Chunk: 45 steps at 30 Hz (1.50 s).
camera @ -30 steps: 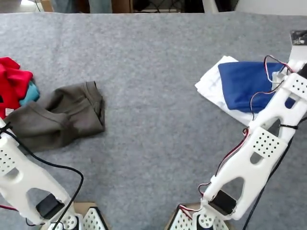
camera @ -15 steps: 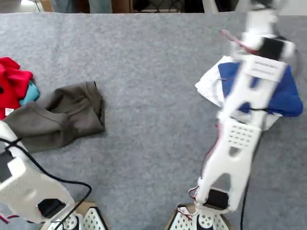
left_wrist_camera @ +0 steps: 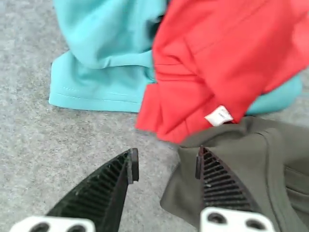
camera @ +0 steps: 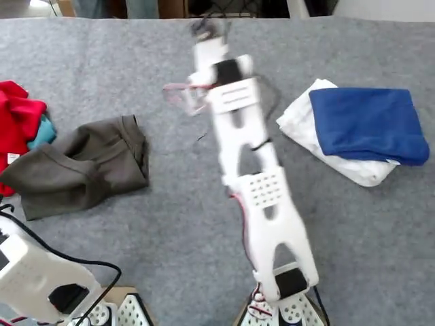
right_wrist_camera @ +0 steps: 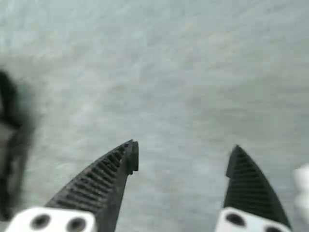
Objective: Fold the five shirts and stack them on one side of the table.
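Left wrist view: teal shirt (left_wrist_camera: 101, 53) under red shirt (left_wrist_camera: 217, 58); left fingers (left_wrist_camera: 108, 186) half open; right fingers (right_wrist_camera: 104, 183) wide.

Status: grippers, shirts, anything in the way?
Left gripper open at edge of olive shirt; right gripper open over table. Blue shirt folded on white shirt; red shirt, teal shirt heaped. Nothing blocking.
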Available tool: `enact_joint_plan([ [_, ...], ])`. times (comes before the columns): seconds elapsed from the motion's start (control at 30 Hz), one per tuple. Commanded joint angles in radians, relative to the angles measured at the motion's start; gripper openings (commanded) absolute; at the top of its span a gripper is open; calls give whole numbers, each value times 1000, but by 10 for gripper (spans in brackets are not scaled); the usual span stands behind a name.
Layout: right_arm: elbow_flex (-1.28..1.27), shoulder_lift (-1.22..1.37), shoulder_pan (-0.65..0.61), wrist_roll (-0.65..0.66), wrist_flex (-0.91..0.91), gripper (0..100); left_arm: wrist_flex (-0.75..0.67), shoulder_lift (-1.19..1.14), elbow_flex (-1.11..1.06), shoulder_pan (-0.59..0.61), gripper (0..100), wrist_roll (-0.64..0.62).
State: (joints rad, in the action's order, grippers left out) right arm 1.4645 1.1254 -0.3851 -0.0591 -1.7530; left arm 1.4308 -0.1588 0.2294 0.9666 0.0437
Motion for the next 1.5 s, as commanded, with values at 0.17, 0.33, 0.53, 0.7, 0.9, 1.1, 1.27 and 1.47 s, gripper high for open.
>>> enact_joint_plan([
  [0.17, 87, 33, -213, -218, 9, 315, -210, 43, -226, 36, 216, 6],
  [0.33, 116, 61, -262, -296, 71, 315, -222, 43, -262, 68, 217, -20],
  [0.53, 105, 71, -353, -321, 72, 315, -244, 43, -263, 74, 213, -21],
  [0.7, 111, 70, -377, -328, 66, 315, -249, 43, -262, 97, 214, -15],
  [0.9, 137, 188, -379, -328, 101, 315, -250, 43, -260, 125, 216, -14],
  [1.1, 189, 280, -397, -325, 170, 315, -250, 43, -254, 142, 216, -12],
  [1.27, 193, 318, -396, -325, 173, 243, -250, 43, -252, 145, 216, -12],
  [1.47, 194, 314, -396, -224, 172, 50, -250, 43, -252, 145, 216, -12],
])
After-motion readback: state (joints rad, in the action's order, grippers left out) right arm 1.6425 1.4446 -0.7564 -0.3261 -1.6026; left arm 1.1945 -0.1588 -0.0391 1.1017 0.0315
